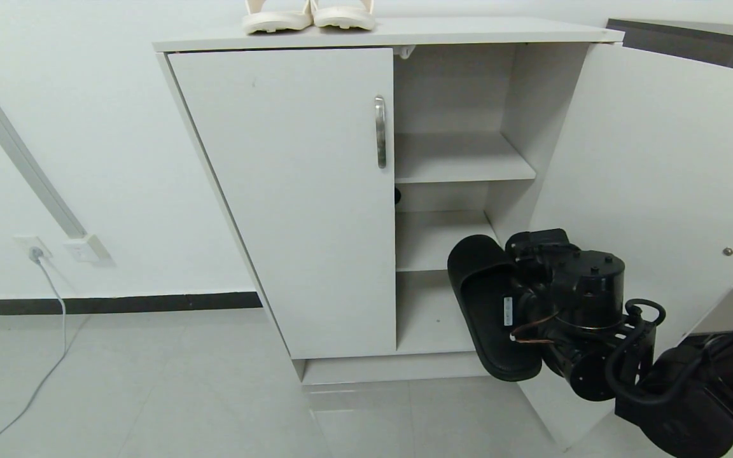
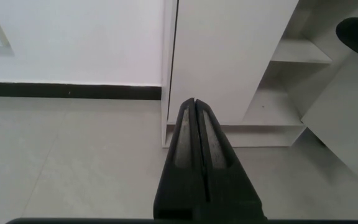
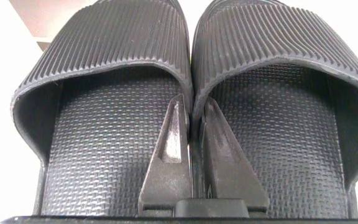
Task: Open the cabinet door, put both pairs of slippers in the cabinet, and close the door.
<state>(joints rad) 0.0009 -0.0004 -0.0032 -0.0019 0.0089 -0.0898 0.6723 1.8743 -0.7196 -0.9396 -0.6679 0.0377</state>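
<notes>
We see the right gripper clenched on the black slippers in front of the cabinet, at its open right half by the lower shelves, white slippers on top, left gripper closed empty above the floor.

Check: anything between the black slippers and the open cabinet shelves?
Nothing visible. The right pincer holds the pair of black ribbed rubber slippers just in front of the white cabinet's lower shelves. The right door stands wide open, and the closed left door covers only the other half.
</notes>
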